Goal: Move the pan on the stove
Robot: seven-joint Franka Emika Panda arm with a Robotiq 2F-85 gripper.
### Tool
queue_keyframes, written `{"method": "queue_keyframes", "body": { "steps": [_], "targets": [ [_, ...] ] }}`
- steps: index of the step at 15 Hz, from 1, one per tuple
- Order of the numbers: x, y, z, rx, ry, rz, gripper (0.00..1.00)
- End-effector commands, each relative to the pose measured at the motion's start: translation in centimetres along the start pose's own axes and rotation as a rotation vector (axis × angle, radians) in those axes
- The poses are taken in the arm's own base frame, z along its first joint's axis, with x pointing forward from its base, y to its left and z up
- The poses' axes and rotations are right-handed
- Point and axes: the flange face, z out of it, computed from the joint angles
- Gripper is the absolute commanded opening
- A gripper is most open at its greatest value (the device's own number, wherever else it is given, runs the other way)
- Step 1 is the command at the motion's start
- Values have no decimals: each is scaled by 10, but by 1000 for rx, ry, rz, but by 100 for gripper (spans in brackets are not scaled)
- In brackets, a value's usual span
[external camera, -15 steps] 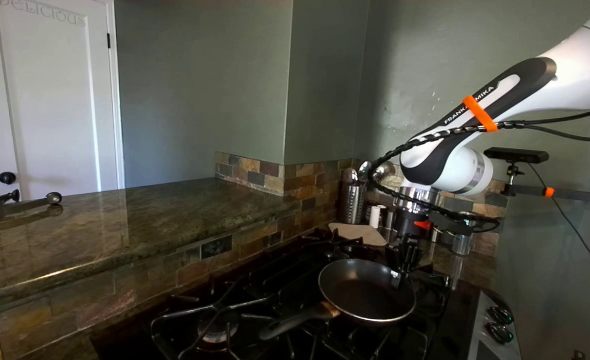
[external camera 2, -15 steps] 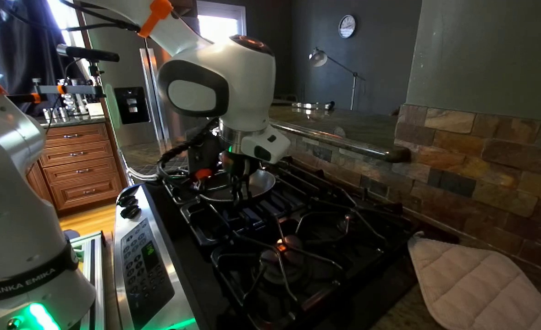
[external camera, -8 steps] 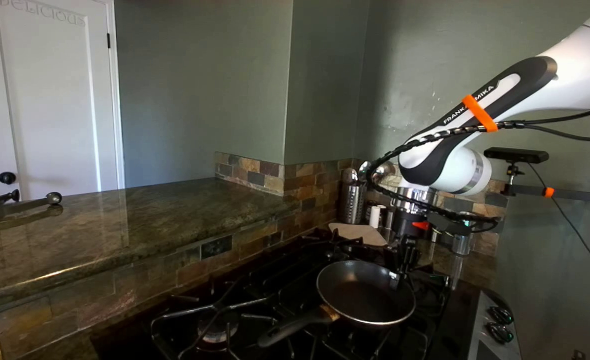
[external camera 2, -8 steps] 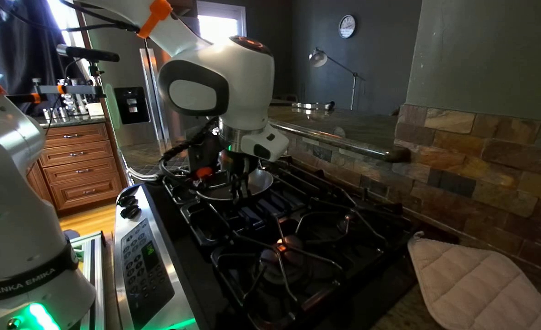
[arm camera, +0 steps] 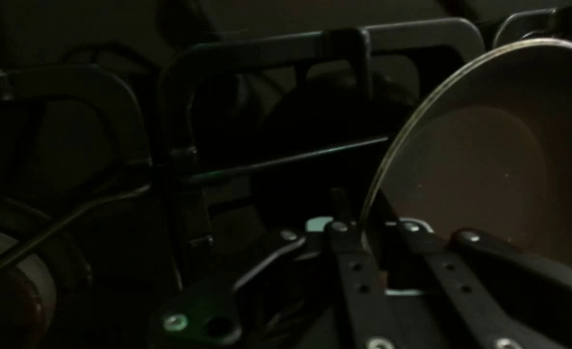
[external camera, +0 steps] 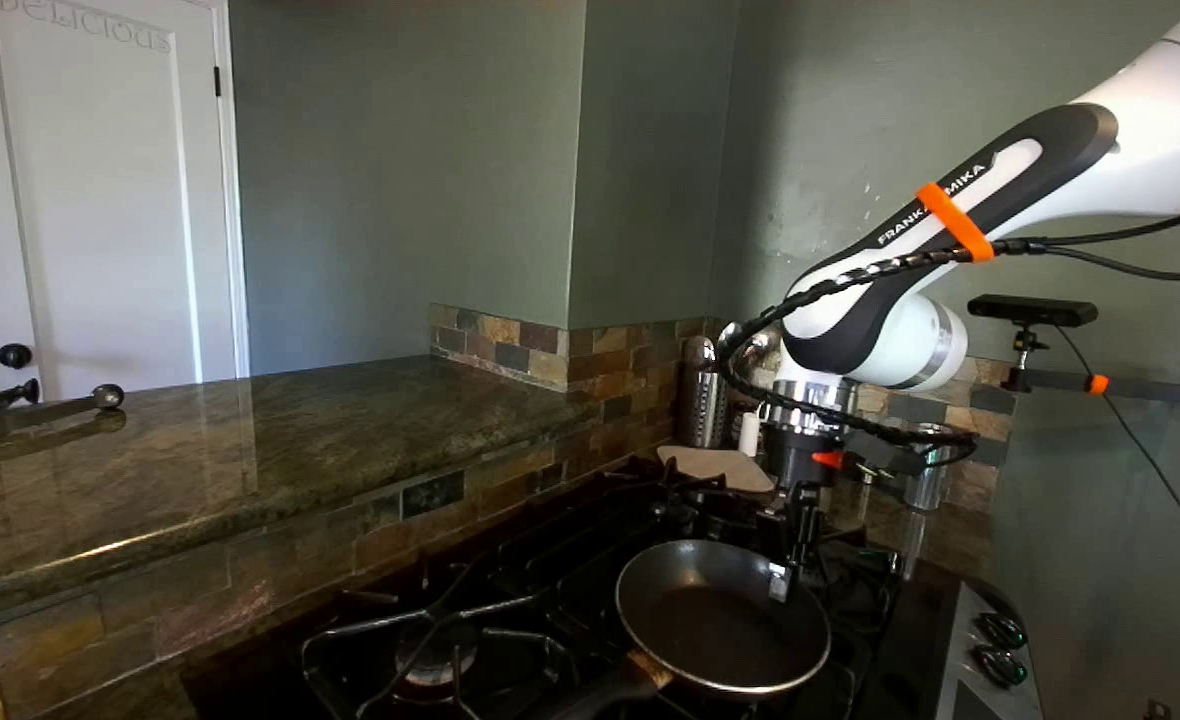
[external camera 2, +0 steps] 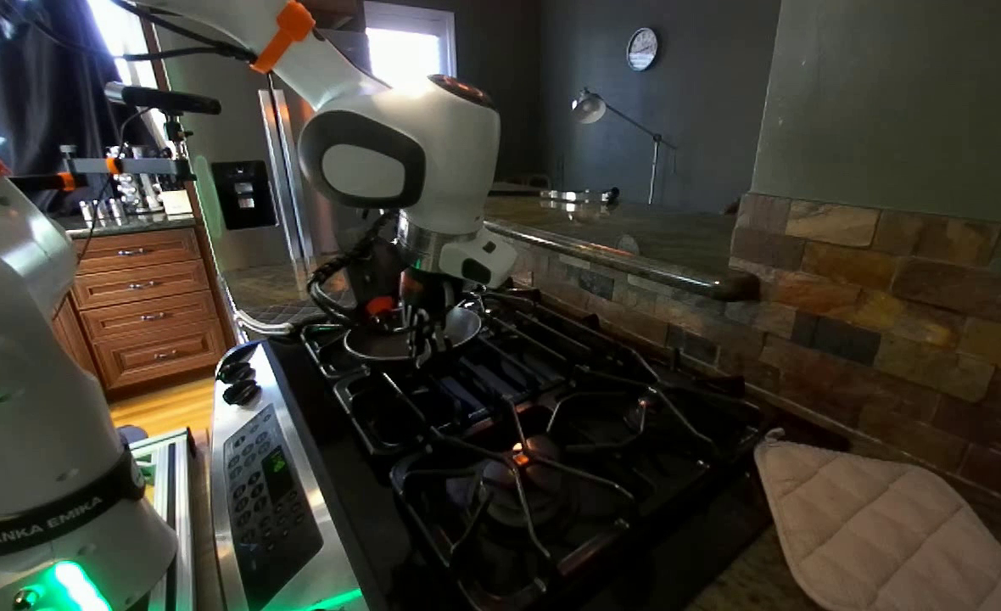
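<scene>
While the hand [arm camera: 365,208] grips the pan [external camera: 725,622], a potholder [external camera 2: 891,528] lies beside grates [external camera 2: 584,479].

Pan [external camera: 720,625]: round, shallow, dark grey-black, thin shiny rim, inside facing up, dark handle pointing lower left with a brown patch at the joint; it's low and right of centre in an exterior view, over the stove [external camera: 535,575], can't tell if it touches the grates. In the wrist view the pan takes the right side, cut by the right edge, its rim curving from upper right down to lower centre. Stove is black with black grates and round burners, lower middle in both exterior views, dim in the wrist view.
</scene>
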Motion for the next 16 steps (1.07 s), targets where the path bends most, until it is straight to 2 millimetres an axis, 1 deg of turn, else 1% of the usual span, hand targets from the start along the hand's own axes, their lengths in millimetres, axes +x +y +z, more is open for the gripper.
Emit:
{"method": "queue_keyframes", "body": {
  "steps": [1, 7, 13, 16],
  "targets": [
    [-3, -25, 10, 25, -63, -77, 4],
    [5, -49, 23, 41, -86, -130, 4],
    [10, -79, 23, 39, -95, -187, 4],
    [14, -91, 27, 28, -108, -217, 4]
  ]
}}
